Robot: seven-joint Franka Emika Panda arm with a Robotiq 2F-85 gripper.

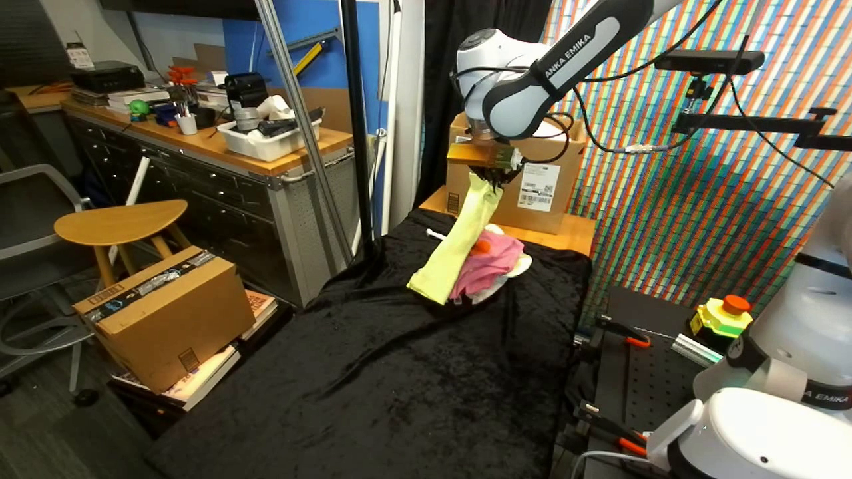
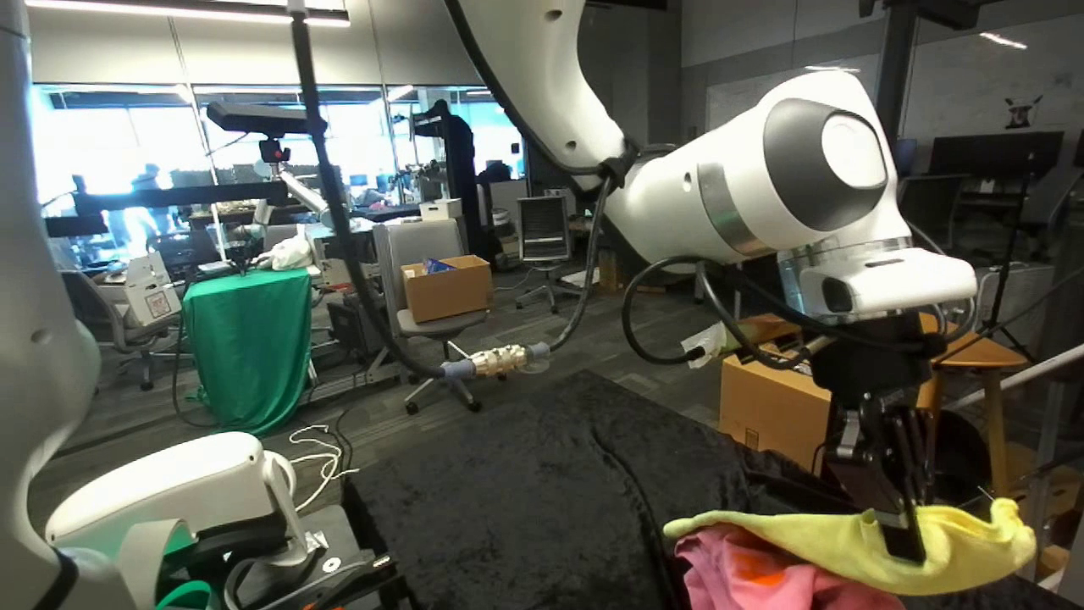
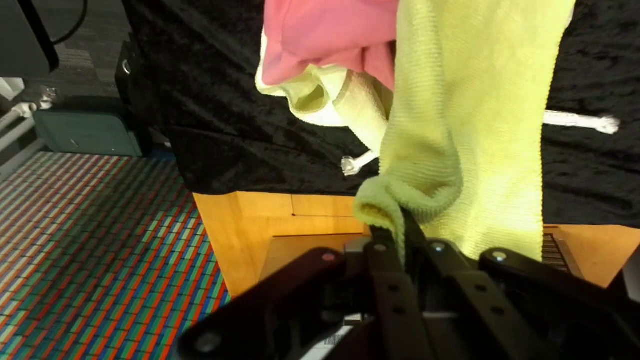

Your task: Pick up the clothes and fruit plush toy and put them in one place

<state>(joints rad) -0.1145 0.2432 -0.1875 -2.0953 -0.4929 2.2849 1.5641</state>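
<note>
My gripper (image 1: pixel 494 183) is shut on one end of a yellow cloth (image 1: pixel 456 253). The cloth hangs down over the pile on the black-covered table. In the wrist view, a fold of the yellow cloth (image 3: pixel 485 125) sits between the fingertips (image 3: pixel 395 225). A pink cloth (image 1: pixel 491 263) lies crumpled under and beside it, with a cream-white cloth (image 3: pixel 320 112) partly beneath. An orange patch (image 1: pixel 480 247) shows on the pink cloth; I cannot tell whether it is a plush toy or a print. In an exterior view the yellow cloth (image 2: pixel 974 551) drapes over the pink cloth (image 2: pixel 720 568).
A cardboard box (image 1: pixel 562 193) stands on the wooden ledge right behind the gripper. White sticks with clear ends (image 3: pixel 580 121) protrude beside the pile. Black fabric (image 1: pixel 399 372) covers the table. A metal post (image 1: pixel 299 106) rises beyond one side; a white robot base (image 1: pixel 785 332) stands opposite.
</note>
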